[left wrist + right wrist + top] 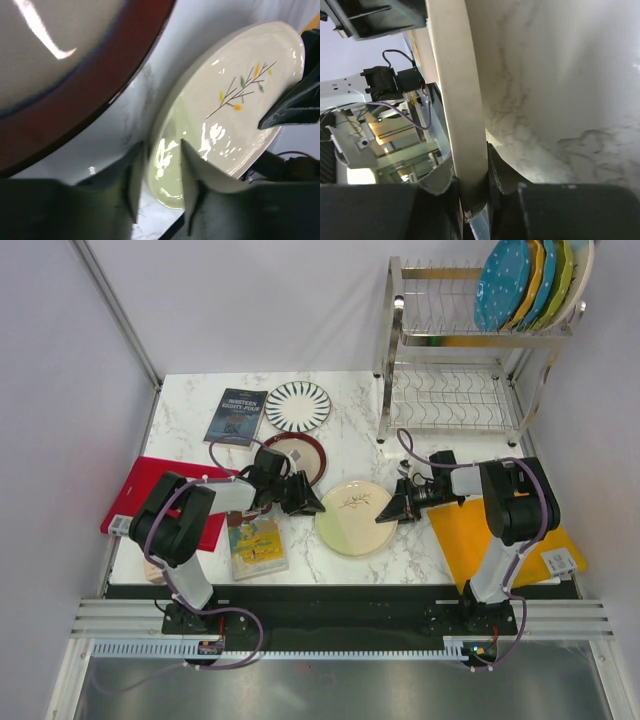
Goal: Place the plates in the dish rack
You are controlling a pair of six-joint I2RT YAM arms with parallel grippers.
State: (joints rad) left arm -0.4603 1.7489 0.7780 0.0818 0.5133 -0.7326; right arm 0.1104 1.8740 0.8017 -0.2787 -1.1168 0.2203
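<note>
The cream-and-pale-green twig plate lies in the middle of the table, between both grippers. My right gripper is shut on its right rim; in the right wrist view the rim runs edge-on between the pads of that gripper. My left gripper is open at the plate's left edge, and the plate's near rim sits between its fingers. The maroon-rimmed plate lies just behind the left gripper and shows in the left wrist view. The striped plate lies further back. The dish rack stands at the back right, with several plates upright on its upper shelf.
A red board lies under the left arm and an orange board under the right arm. A blue book lies at the back left. A yellow picture book lies at the front, left of the twig plate.
</note>
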